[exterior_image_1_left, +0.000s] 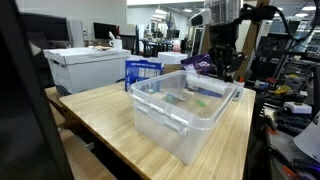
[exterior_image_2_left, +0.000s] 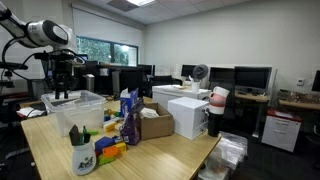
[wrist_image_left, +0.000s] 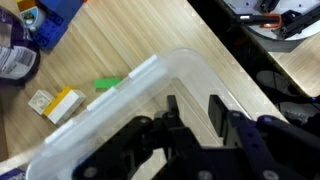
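A clear plastic bin (exterior_image_1_left: 150, 112) stands on the wooden table (exterior_image_1_left: 100, 110); it also shows in an exterior view (exterior_image_2_left: 90, 100). My gripper (exterior_image_1_left: 222, 68) hangs over the bin's far end, seen too in an exterior view (exterior_image_2_left: 62, 92). In the wrist view the gripper (wrist_image_left: 193, 105) is open and empty, its fingers just inside the bin's rounded rim (wrist_image_left: 150, 68). A green piece (wrist_image_left: 108, 84) and a small yellow and white box (wrist_image_left: 57, 103) lie by the rim. I cannot tell whether they are inside the bin or beside it.
A purple bag (wrist_image_left: 15, 55) and a blue box (exterior_image_1_left: 140, 70) sit on the table beyond the bin. White boxes (exterior_image_2_left: 188, 112), a cardboard box (exterior_image_2_left: 155, 122), a cup (exterior_image_2_left: 84, 155) and colourful toys (exterior_image_2_left: 112, 150) crowd the table's other end. Desks and monitors stand around.
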